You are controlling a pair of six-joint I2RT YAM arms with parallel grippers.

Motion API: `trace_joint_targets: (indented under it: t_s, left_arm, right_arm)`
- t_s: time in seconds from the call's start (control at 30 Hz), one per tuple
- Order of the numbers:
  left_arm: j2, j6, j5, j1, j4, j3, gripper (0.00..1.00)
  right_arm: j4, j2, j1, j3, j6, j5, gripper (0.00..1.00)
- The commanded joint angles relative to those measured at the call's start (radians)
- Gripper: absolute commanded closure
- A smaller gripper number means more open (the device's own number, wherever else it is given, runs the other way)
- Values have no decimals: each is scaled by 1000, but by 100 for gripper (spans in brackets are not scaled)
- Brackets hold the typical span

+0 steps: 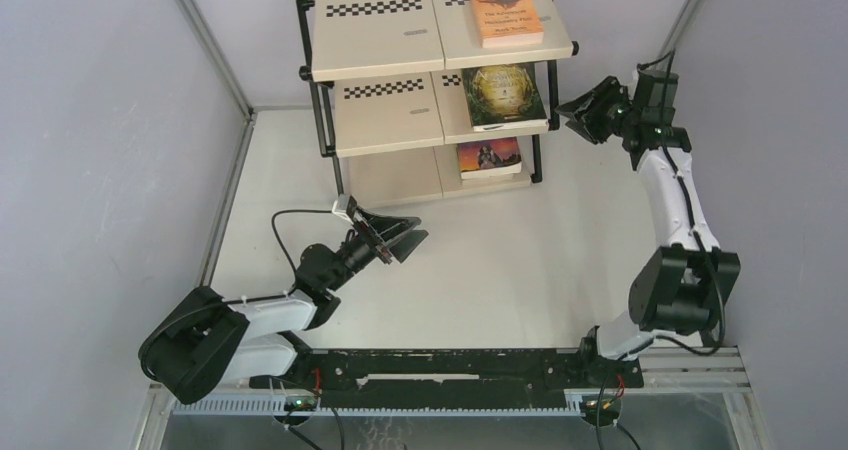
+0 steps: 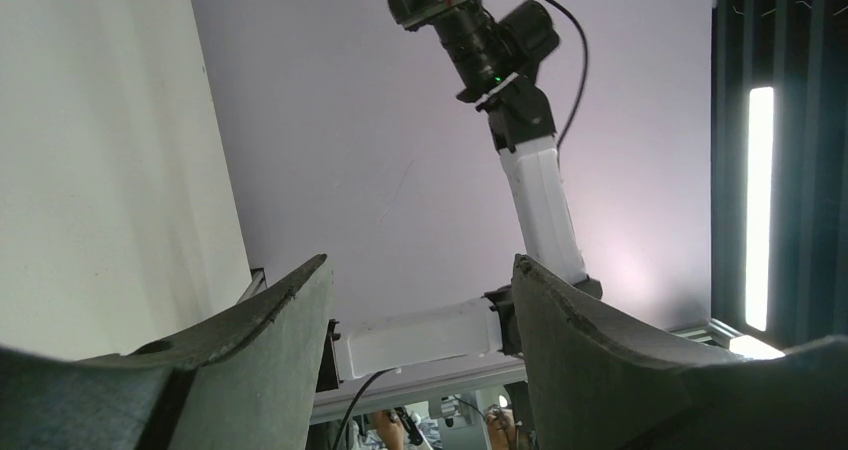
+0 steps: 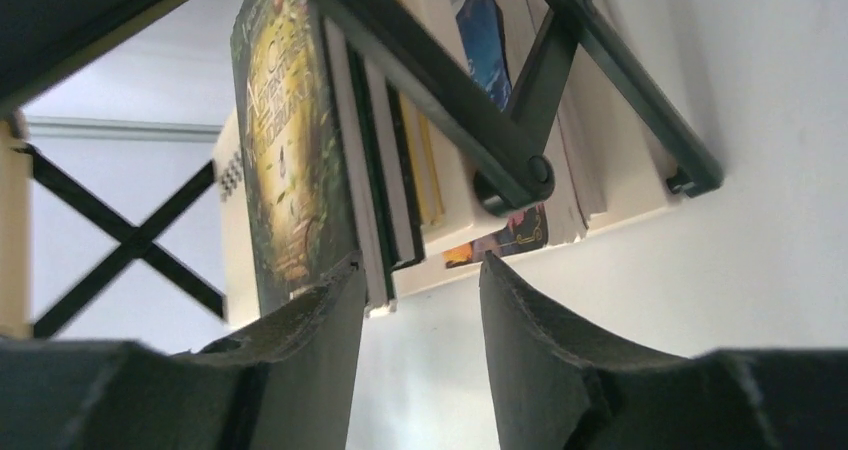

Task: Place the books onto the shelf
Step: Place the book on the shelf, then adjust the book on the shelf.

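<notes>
Right pincer (image 3: 420, 270) empty beside shelf (image 1: 380, 55), books (image 1: 505, 10) on each tier

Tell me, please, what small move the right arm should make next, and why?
Probably move the right gripper in toward the shelf, closing it: its jaws stand open and empty beside the green book, which already lies on the middle tier.

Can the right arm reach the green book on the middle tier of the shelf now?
Probably yes: the open right tool hangs just beside the green book, though the black frame post stands partly between them.
</notes>
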Motion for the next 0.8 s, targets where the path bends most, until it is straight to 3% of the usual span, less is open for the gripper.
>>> trace_joint_targets:
  t_s: [0.0, 0.23, 0.57, 0.77]
  left_arm:
    - [-7, 16, 12, 1, 43, 33, 30]
    - [-78, 89, 15, 1, -86, 10, 30]
    - [-251, 237, 14, 1, -427, 51, 29]
    - [-306, 281, -6, 1, -532, 63, 29]
  right_arm:
    - [-42, -162, 105, -18, -196, 243, 49]
    - [-3, -298, 270, -147, -327, 469, 66]
    - [33, -253, 416, -145, -376, 539, 96]
    - [46, -191, 450, -99, -381, 554, 100]
